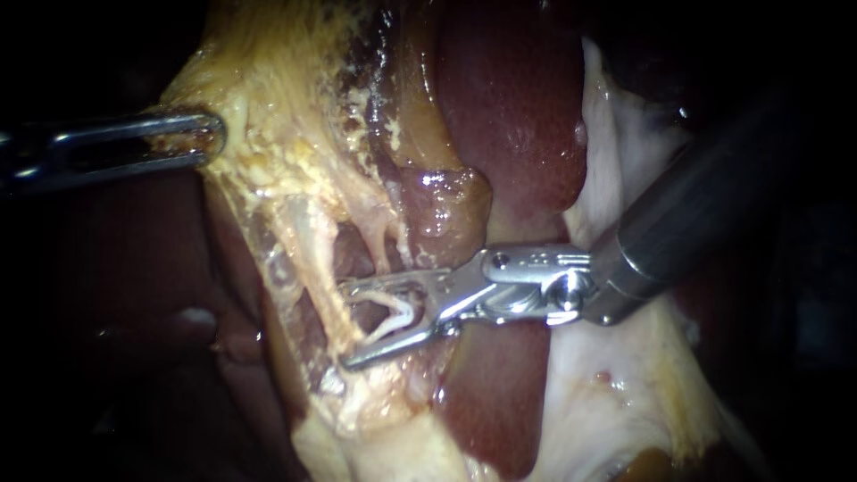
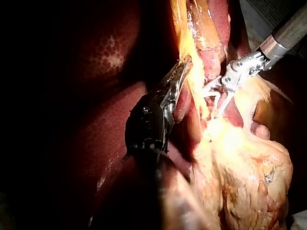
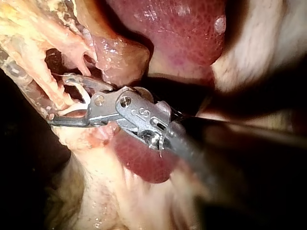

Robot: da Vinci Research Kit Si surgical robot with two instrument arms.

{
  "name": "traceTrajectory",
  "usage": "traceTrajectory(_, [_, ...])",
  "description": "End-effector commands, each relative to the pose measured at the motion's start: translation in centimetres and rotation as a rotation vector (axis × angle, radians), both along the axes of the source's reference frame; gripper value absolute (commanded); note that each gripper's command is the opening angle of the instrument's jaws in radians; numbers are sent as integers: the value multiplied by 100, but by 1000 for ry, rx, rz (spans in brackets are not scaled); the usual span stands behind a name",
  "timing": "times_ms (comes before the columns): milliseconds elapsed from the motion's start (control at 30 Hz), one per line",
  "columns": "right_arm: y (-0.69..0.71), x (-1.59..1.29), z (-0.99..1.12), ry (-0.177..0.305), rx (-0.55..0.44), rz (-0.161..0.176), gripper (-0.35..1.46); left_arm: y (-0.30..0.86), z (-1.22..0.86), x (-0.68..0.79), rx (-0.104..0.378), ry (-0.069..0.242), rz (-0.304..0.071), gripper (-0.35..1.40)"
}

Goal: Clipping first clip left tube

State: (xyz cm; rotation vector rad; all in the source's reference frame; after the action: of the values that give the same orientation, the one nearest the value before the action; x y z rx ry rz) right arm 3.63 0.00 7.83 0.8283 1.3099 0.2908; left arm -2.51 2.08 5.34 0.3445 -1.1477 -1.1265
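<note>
End effector first: in the endoscope view my right instrument has its jaws spread wide, with an open white clip seated against both. The left tube crosses only at their tips, so I judge the clip not yet squeezed and a deeper reach needed. My left instrument clamps yellow tissue and holds it taut. Room is tight: the right tube sits just beside the upper jaw, and the liver is close behind. In the left wrist view the clip hangs open beside the strand. In the right wrist view the jaw tips straddle the left tube, with a dark gap beyond.
</note>
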Motion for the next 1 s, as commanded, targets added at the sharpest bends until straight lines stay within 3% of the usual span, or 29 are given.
traceTrajectory(33, [0,-1,-4,16,15,-9,60,-1,2,-2,-1,-1,2,-35])
traceTrajectory(167, [-6,1,-13,82,69,-38,60,-4,9,-8,-4,-5,6,-35])
traceTrajectory(333, [-11,5,-22,122,127,-54,60,-6,23,-20,-7,-7,12,-35])
traceTrajectory(567, [-18,10,-19,119,159,-60,60,-7,28,-35,-7,-11,19,-35])
traceTrajectory(1000, [-40,25,-3,116,184,-85,58,-7,31,-40,-6,-9,21,-35])
